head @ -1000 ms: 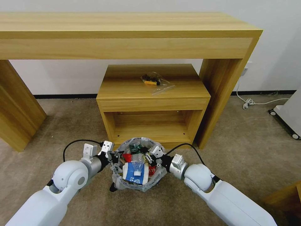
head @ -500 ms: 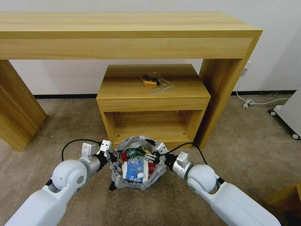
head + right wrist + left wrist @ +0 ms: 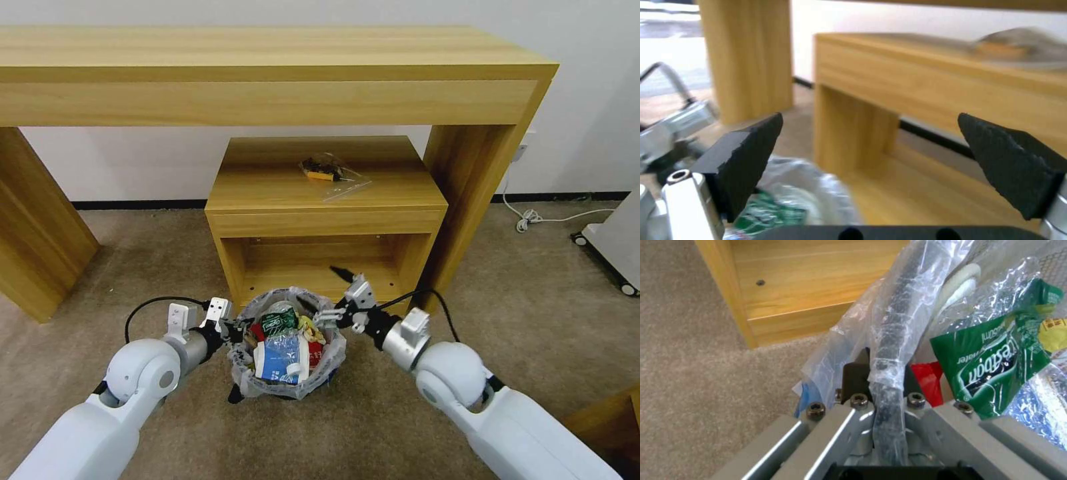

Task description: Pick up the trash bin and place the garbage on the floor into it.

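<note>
Trash bin (image 3: 288,383), full of garbage (image 3: 283,343), hangs clamped at its rim by the left gripper (image 3: 235,331). The right gripper (image 3: 339,293), jaws spread empty, hovers beside it. Collection looks finished; setting the bin down seems next.

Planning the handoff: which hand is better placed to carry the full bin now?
Probably left: the left hand is shut on the trash bin rim; the right hand hangs open, clear of it.
</note>
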Robot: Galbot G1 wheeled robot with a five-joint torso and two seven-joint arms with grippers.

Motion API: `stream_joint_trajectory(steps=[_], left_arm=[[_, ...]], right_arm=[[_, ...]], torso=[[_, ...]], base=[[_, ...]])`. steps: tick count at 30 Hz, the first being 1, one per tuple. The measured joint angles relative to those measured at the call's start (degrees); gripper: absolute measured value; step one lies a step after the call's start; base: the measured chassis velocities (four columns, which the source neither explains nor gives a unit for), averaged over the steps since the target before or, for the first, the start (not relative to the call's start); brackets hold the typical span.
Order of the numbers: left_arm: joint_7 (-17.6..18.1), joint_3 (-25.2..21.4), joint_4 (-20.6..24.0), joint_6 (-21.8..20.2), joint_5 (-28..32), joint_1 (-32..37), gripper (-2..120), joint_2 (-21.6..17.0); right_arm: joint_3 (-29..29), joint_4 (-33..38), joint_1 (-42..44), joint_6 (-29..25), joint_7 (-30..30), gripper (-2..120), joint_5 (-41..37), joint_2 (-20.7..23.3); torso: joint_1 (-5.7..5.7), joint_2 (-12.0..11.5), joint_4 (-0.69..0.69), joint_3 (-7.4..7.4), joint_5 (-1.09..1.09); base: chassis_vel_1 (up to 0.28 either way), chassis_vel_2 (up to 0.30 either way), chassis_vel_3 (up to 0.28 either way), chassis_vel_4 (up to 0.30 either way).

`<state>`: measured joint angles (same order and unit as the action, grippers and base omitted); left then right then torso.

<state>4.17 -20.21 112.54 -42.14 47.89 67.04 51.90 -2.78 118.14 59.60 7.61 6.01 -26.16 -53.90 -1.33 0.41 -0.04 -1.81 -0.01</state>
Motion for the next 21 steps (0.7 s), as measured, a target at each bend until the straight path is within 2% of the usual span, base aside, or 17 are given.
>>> stream_joint_trajectory(steps=[4,6,8,9,10,11,14,21], left_arm=[[0.0,-0.8,-0.3,0.0,0.0,0.2,0,0.0],[0.0,-1.9,-0.7,0.0,-0.1,0.5,0,-0.4],[0.0,-2.1,-0.7,0.0,0.0,0.6,0,-0.4],[0.0,-3.7,-0.8,0.0,0.3,1.2,0,-0.8],[0.0,-3.7,-0.8,0.0,0.3,1.2,0,-0.8],[-0.2,-5.0,-1.2,0.0,0.5,1.8,0,-1.1],[-0.9,-8.1,-2.6,0.0,0.4,3.2,0,-1.6],[-2.4,-13.1,-4.2,0.0,-0.1,5.9,0,-1.9]], right_arm=[[-3.0,0.4,1.7,-0.3,-1.7,100,-0.2,0.5],[-8.8,-0.6,5.3,-1.1,-2.0,100,0.6,0.7],[-9.6,-0.8,5.8,-1.2,-2.0,100,0.8,0.6],[-14.3,-1.7,9.6,-2.1,-1.8,100,1.6,0.3],[-14.3,-1.7,9.6,-2.1,-1.8,100,1.6,0.3],[-18.5,-2.4,13.5,-3.1,-1.3,100,2.3,-0.4],[-25.0,-4.1,20.3,-6.1,-0.1,100,4.5,-2.4],[-30.1,-6.9,25.0,-10.5,1.1,100,8.1,-6.8]], torso=[[0.0,0.0,0.01,0.0,0.0],[0.0,0.0,0.0,0.0,0.0],[0.0,0.0,0.0,0.0,0.01],[0.0,0.0,-0.01,0.01,0.0],[0.0,0.0,-0.01,0.01,0.0],[0.0,0.0,0.01,0.01,0.01],[0.0,0.0,-0.02,0.01,0.0],[0.0,0.0,0.0,0.01,0.0]], base=[[0.0,0.0,0.0,0.0],[0.0,0.0,0.0,0.0],[0.0,0.0,0.0,0.0],[0.0,0.0,0.0,0.0],[0.0,0.0,0.0,0.0],[0.0,0.0,0.0,0.0],[0.0,0.0,0.0,0.0],[0.0,0.0,0.0,0.0]])
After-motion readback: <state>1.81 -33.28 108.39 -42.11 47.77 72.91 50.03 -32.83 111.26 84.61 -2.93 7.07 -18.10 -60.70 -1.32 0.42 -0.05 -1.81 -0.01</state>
